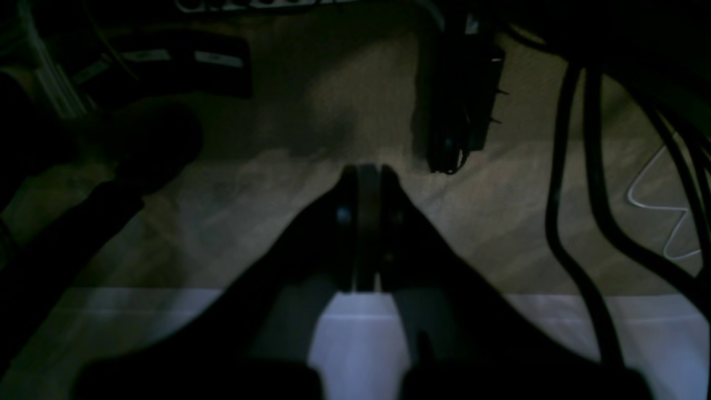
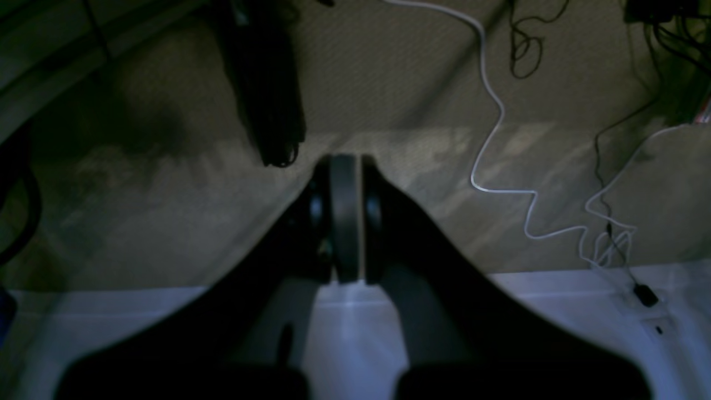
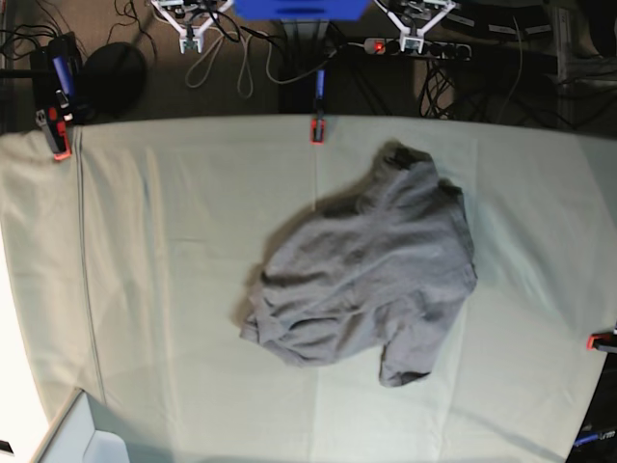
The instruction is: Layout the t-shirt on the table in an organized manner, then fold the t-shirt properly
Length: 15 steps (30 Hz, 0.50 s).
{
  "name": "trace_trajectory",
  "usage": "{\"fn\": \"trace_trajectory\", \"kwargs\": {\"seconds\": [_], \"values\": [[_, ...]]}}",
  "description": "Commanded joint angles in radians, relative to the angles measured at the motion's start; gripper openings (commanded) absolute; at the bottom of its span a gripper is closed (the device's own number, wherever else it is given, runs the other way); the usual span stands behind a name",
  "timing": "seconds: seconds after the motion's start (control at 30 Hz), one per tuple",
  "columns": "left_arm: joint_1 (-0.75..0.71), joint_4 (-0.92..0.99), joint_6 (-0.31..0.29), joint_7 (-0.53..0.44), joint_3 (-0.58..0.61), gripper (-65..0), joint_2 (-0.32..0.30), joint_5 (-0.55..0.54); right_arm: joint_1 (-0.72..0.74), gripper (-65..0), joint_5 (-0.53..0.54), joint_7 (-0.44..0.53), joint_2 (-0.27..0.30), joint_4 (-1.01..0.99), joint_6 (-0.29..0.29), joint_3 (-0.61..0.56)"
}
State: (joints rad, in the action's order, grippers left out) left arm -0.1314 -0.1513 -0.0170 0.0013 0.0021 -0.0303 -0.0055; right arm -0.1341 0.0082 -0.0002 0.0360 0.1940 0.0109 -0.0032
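Both grippers — left [image 1: 366,172], right [image 2: 344,164] — closed, empty, over dim floor. We see t-shirt [image 3: 371,265] crumpled on table [image 3: 174,289] — collar hidden.

This looks like a robotics lab or test room, not a home. The bench [image 3: 174,289] is draped in pale grey-green cloth held down by red clamps [image 3: 315,129] at its far edge and corners. Beyond the far edge, tangled black cables [image 3: 289,72] run over a carpeted floor [image 2: 389,72], with a lit power strip [image 3: 415,46] and a blue frame [image 3: 299,9]. A loose white cable [image 2: 500,166] trails across the carpet below the bench edge.
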Motion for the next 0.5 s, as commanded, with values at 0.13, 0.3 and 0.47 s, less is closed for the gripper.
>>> {"fn": "trace_trajectory", "kwargs": {"seconds": [0.13,0.3,0.47], "values": [[-0.004,-0.001,0.009,-0.001,0.000,-65.0,0.000,-0.001,-0.012,-65.0,0.003,-0.001,0.003,0.002,-0.016,-0.001],[-0.004,-0.001,0.009,-0.001,0.000,-65.0,0.000,-0.001,-0.031,-65.0,0.003,-0.001,0.003,0.003,-0.016,-0.001],[-0.004,-0.001,0.009,0.003,0.000,-65.0,0.000,-0.001,-0.034,-65.0,0.003,-0.001,0.005,0.003,-0.016,-0.001]]}}
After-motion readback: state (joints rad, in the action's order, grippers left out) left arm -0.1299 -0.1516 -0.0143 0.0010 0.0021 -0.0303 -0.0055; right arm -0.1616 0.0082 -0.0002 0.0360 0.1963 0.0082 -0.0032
